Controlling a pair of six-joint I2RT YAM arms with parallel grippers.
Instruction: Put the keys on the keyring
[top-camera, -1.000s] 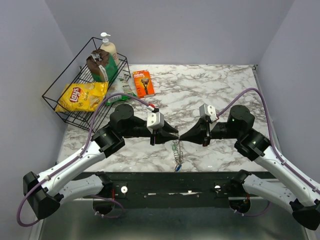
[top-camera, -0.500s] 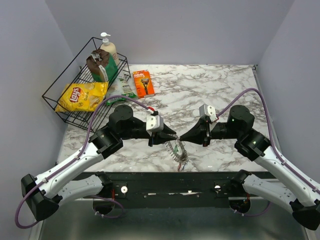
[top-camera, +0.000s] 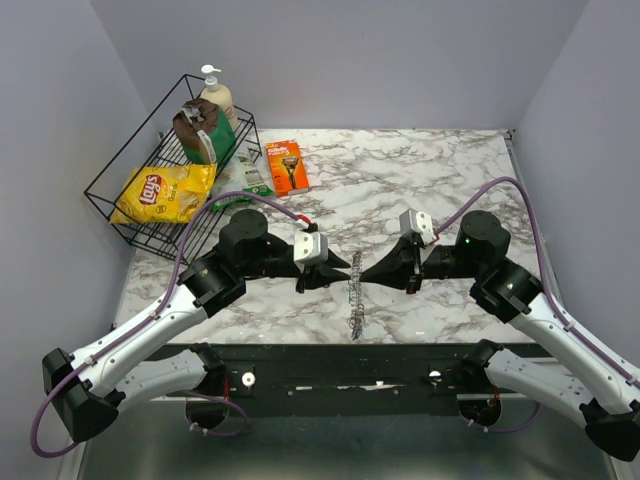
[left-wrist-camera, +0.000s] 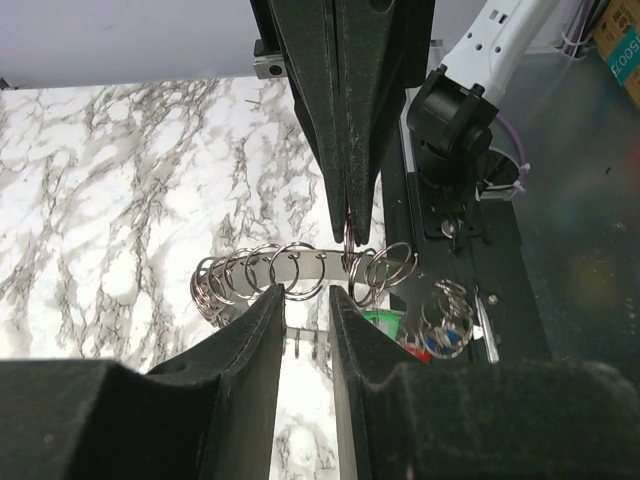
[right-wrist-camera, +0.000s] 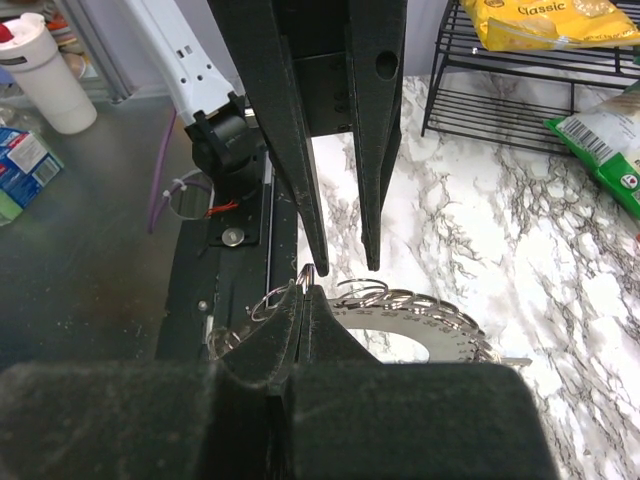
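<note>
The keyring (top-camera: 354, 298), a grey coil of wire loops, hangs edge-on between the two arms. My right gripper (top-camera: 362, 275) is shut on one loop at its top, seen pinched in the right wrist view (right-wrist-camera: 305, 288). The keys (top-camera: 355, 326) dangle at the ring's low end near the table's front edge. In the left wrist view the green, red and blue tags (left-wrist-camera: 392, 322) show beside the coil (left-wrist-camera: 250, 275). My left gripper (left-wrist-camera: 307, 292) faces the right one, open, its fingers apart just in front of the loops and holding nothing.
A black wire basket (top-camera: 105, 190) stands at the back left with a yellow chips bag (top-camera: 160, 192), a soap bottle (top-camera: 217, 100) and a brown pouch. An orange razor pack (top-camera: 287, 166) and a green packet (top-camera: 238, 185) lie beside it.
Half a second ago the keyring was swung up and tilted toward the left gripper. Now it hangs straight down again from the right gripper. Both arms have barely moved.
</note>
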